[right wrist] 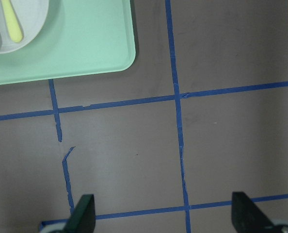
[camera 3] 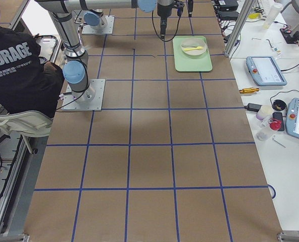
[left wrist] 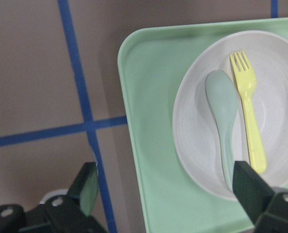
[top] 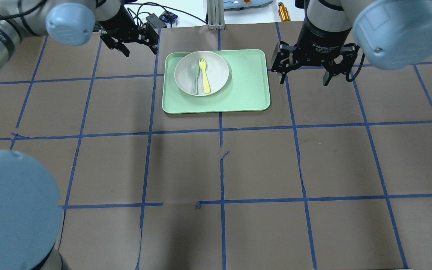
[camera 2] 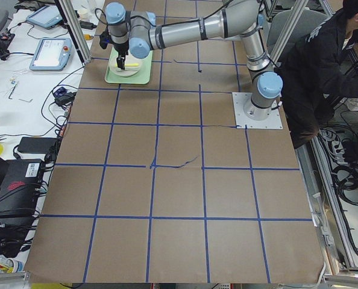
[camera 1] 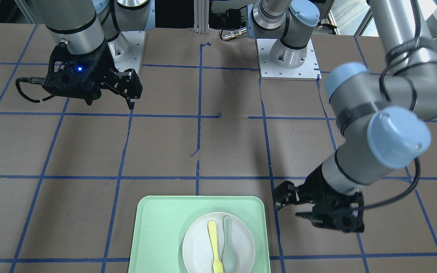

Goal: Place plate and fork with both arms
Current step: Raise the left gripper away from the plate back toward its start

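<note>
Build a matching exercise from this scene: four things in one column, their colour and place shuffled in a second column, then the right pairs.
Things
1. plate
2. fork
3. spoon
4. tray

Descriptions
A. mint green, rectangular, carries the other three
B. pale yellow, lying in the plate
C. white, round, sitting on the tray
D. grey-green, lying in the plate beside the yellow piece

Pairs: 1-C, 2-B, 3-D, 4-A

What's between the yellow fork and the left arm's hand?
In the overhead view, the grey-green spoon lies beside the fork on the plate, toward the left hand; beyond it just tray rim and brown table.
</note>
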